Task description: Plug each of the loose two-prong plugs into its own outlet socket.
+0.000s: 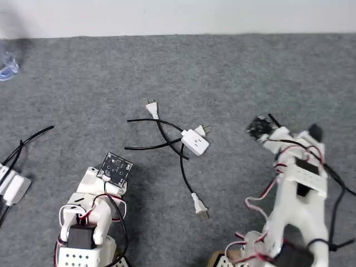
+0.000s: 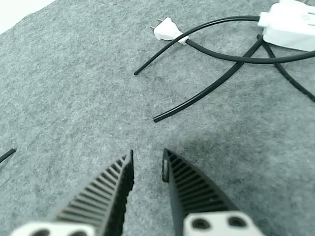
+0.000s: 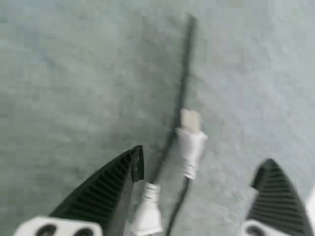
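A white outlet block [image 1: 194, 142] lies mid-table on the grey mat, with one white plug [image 1: 204, 129] at its far right corner. A loose plug [image 1: 151, 108] lies beyond it and another loose plug [image 1: 199, 206] nearer me, both on black cords. The left arm [image 1: 92, 206] is at the near left. Its gripper [image 2: 147, 158] hovers over bare mat, slightly open and empty, with the far plug [image 2: 167, 29] and the outlet block [image 2: 290, 24] ahead. The right arm [image 1: 297, 189] is at the right. Its gripper [image 3: 203, 158] is wide open above a white plug [image 3: 190, 143] on a black cord.
A white block [image 1: 12, 188] with black cables lies at the left edge. A clear plastic object [image 1: 6, 64] sits at the far left corner. Loose black cord ends [image 2: 156, 118] cross the mat between the left gripper and the outlet block.
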You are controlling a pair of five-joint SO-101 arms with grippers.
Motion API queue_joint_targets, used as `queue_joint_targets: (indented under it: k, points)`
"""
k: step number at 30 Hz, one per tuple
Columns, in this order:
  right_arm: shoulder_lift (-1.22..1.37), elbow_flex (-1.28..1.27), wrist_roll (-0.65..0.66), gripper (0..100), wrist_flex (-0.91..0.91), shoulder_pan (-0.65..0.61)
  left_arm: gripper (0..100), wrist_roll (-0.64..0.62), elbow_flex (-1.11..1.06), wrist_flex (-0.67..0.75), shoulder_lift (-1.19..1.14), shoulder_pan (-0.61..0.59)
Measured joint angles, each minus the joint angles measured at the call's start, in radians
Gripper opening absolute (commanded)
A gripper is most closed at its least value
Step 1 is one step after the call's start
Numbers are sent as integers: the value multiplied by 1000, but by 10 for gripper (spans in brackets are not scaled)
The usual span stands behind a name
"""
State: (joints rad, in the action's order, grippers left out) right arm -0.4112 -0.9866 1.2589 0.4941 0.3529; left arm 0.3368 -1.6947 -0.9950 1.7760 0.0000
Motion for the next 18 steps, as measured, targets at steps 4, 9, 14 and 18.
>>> queue_joint_targets:
  k: [4,9,14,18]
  points:
    - [-167,0,-137,220,221,-147,89,0,0,0,0,0]
    - [-379,0,-365,218,396,-333,89,0,0,0,0,0]
    - [-431,-2,-559,218,548,-512,89,0,0,0,0,0]
    - [-393,-2,-698,219,608,-647,89,0,0,0,0,0]
